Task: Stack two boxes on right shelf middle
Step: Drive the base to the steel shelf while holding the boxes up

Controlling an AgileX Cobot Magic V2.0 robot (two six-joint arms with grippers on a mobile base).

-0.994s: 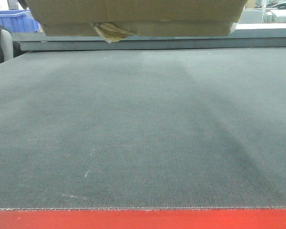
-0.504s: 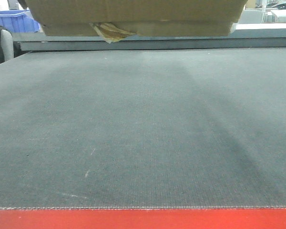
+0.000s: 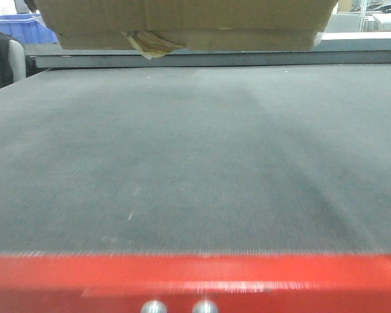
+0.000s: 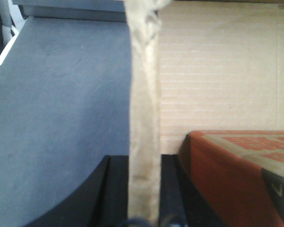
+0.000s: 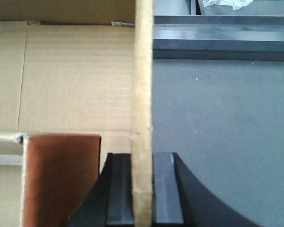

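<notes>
Since before, the red edge [image 3: 195, 277] of the bench [image 3: 195, 163] has risen in the front view, baring two screws [image 3: 154, 306]; the boxes [image 3: 182, 19] stay overhead. Both the left tool [image 4: 144, 163] and the right tool [image 5: 142, 158] pinch their cardboard edges.

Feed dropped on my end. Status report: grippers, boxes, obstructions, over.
Grippers: left fingers, right fingers shut on the boxes. Load held above grey tabletop. No obstruction seen; shelf not in view.
</notes>
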